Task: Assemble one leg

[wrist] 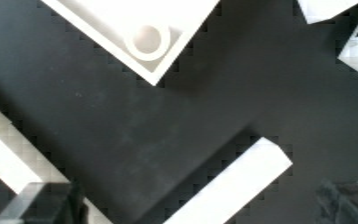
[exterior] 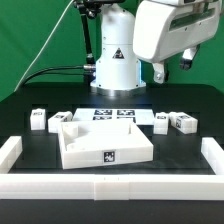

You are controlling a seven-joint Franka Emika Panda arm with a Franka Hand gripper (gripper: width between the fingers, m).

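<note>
Hovering above the bench, spread wide and empty, the end effector should, I judge, move across to the leg lying off to one side beside 1 other leg, squaring its jaws across flat sides before closing.

Bare black tabletop lies open on both sides of the large white tray-like part at the centre. Behind it, two legs, the marker board and two more legs crowd the strip before the robot base at the back edge. A white rail blocks the front edge.
</note>
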